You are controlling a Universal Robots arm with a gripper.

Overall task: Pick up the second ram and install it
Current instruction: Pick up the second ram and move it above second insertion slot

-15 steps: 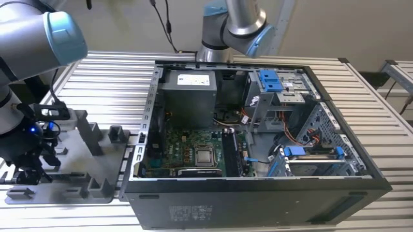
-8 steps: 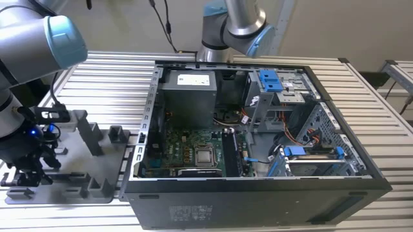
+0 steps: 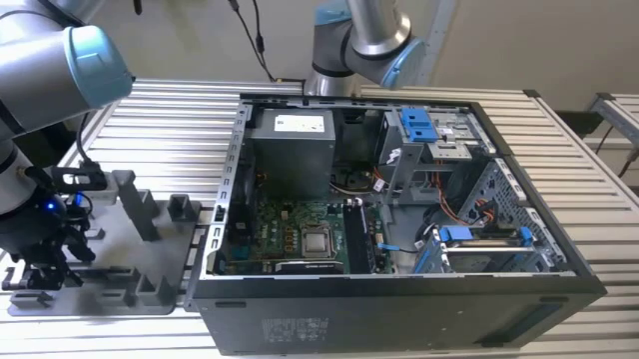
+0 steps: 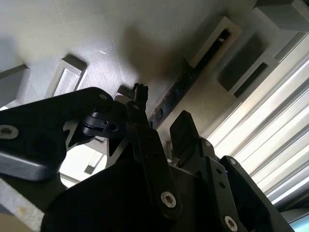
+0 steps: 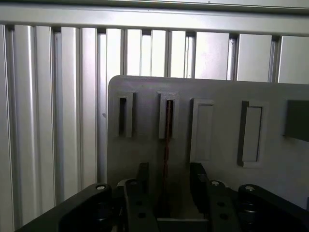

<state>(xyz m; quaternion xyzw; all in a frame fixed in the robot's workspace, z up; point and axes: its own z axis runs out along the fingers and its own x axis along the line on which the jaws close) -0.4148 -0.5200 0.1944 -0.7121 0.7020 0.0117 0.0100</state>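
Grey holder tray (image 5: 145,92) carries the second ram (image 5: 167,145) on edge; jaws stand apart, straddling it.

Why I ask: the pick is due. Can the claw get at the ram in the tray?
Probably yes. The open claw has a finger on either side of the ram, which stands on edge in the tray, and nothing lies between them.
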